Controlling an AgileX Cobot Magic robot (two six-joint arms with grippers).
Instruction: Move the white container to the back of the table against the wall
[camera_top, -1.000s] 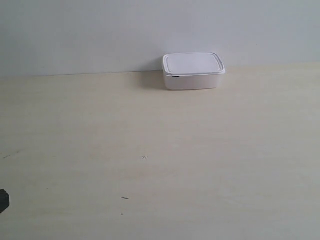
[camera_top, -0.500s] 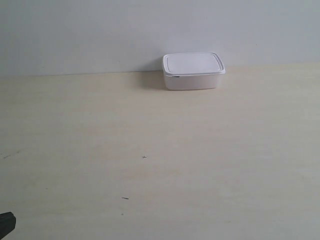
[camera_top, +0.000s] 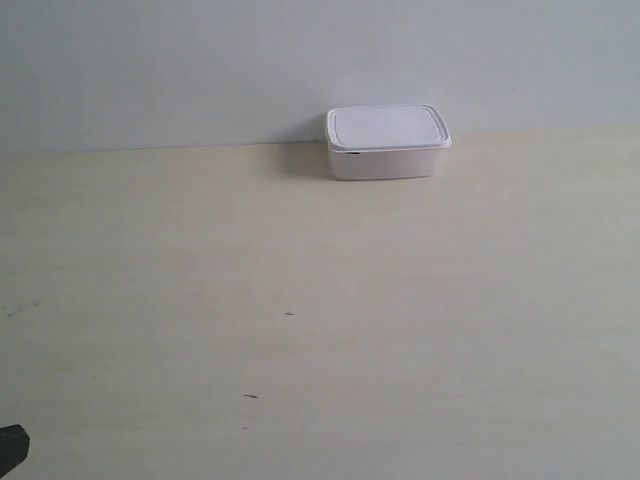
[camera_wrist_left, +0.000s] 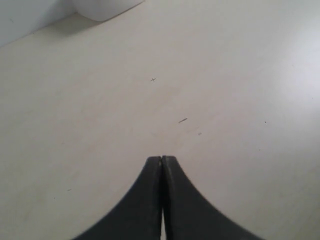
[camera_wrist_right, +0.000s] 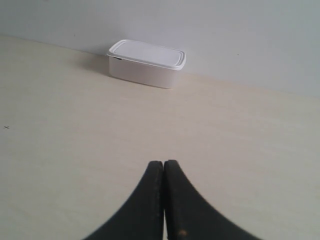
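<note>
The white container (camera_top: 388, 142) stands lidded at the back of the table (camera_top: 320, 300), its rear edge at the wall (camera_top: 200, 70). The right wrist view shows the white container (camera_wrist_right: 146, 63) far ahead of my right gripper (camera_wrist_right: 163, 163), which is shut and empty. My left gripper (camera_wrist_left: 162, 158) is shut too, over bare table, with only a corner of the container (camera_wrist_left: 105, 7) showing at that view's edge. In the exterior view just a dark tip of the arm (camera_top: 10, 445) at the lower left corner is visible.
A few tiny dark specks (camera_top: 289, 314) mark the pale tabletop. The wall (camera_wrist_right: 200, 30) runs along the whole back edge.
The dark arm tip at the exterior view's lower left has sunk lower, toward the frame's bottom edge. The container has not moved.
</note>
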